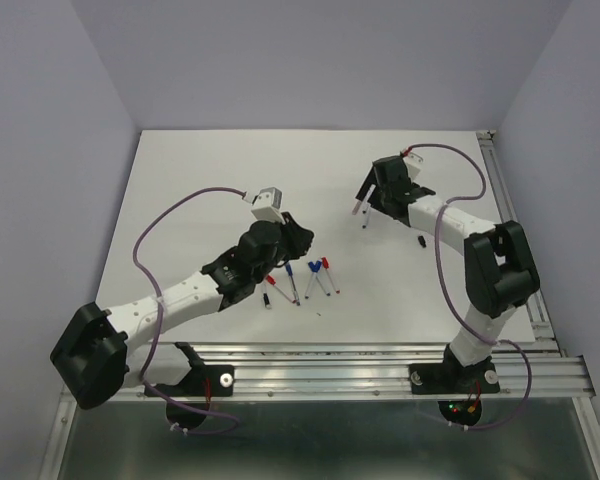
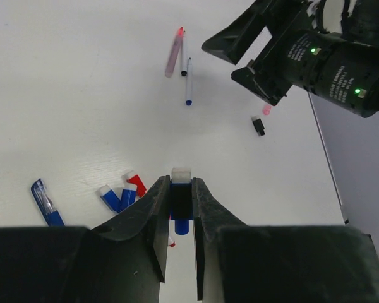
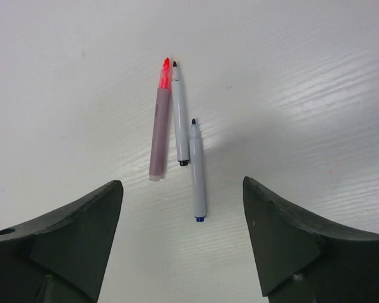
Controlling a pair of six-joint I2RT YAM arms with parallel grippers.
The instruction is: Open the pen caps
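Okay, white table [image 1: 230, 160] carried everything. Left arm [image 1: 170, 300] extended from 7 o'clock toward the table centre. Right arm [image 1: 490, 270] stood at 5 o'clock and bent over to about 1 o'clock.

Left hand [image 2: 180, 189] was clamped on a loose blue pen [image 2: 181, 175] cap, fingers [image 2: 156, 214] pressed to both its sides, its white end poking out at 12 o'clock in the wrist view. A blue bit showed under the fingers.

Right hand [image 3: 182, 184] hung wide apart, gripping nothing, over three uncapped pens [image 3: 179, 120]. A pink barrel [image 3: 158, 139] touched a white black-tipped one, with a blue-ended white one [image 3: 198, 173] just beside at 5 o'clock.

Task things: two blue caps [image 2: 112, 201] and a red cap [image 2: 138, 185] lay close together at 9 o'clock of the left hand's fingers in its wrist view. From above they sat on the ends of white pens.

A loose black cap [image 2: 258, 126] lay on the table at 3 o'clock of the uncapped pens, just below the right arm. A pink cap [image 2: 266, 109] lay just beside it at 1 o'clock, partly hidden by that arm.
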